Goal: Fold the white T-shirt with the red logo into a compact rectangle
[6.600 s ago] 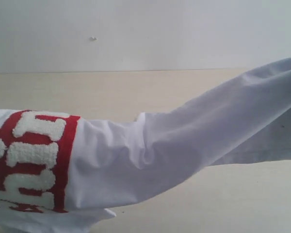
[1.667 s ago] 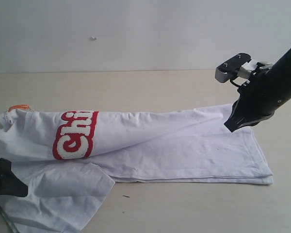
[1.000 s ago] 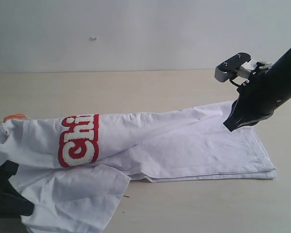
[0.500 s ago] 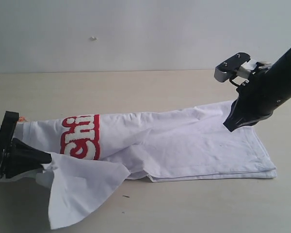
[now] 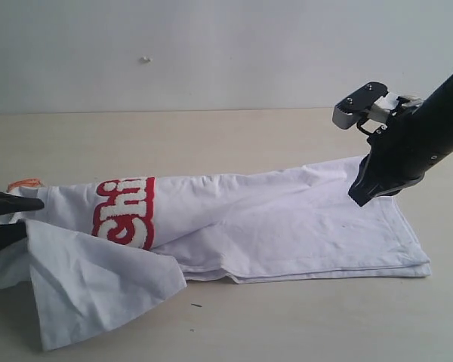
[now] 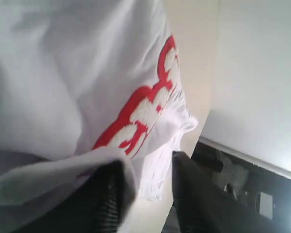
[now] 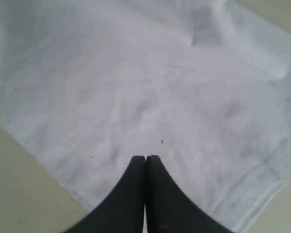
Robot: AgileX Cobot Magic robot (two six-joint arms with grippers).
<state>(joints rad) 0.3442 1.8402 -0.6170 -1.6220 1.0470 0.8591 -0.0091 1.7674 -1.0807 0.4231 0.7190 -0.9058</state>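
Currently the white T-shirt point(image 5: 287, 219) lies on the table point(image 5: 211, 143) as a long folded band, with the red logo point(image 5: 124, 213) near its collar end. The left gripper point(image 5: 34, 215) is at that end, its fingers parted and cloth draped over one of them. The right gripper point(image 5: 360, 197) has its fingers closed together on nothing, tips down at the hem end.

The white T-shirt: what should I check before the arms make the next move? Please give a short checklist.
1. Left gripper jaws apart: ok.
2. Left gripper free of cloth: not ok.
3. Right gripper shut, at the white T-shirt hem end: ok.
4. Sleeve flap flat: not ok, wrinkled.
5. Red logo fully visible: not ok, only part shows.
6. Compact rectangle: not ok, long strip.
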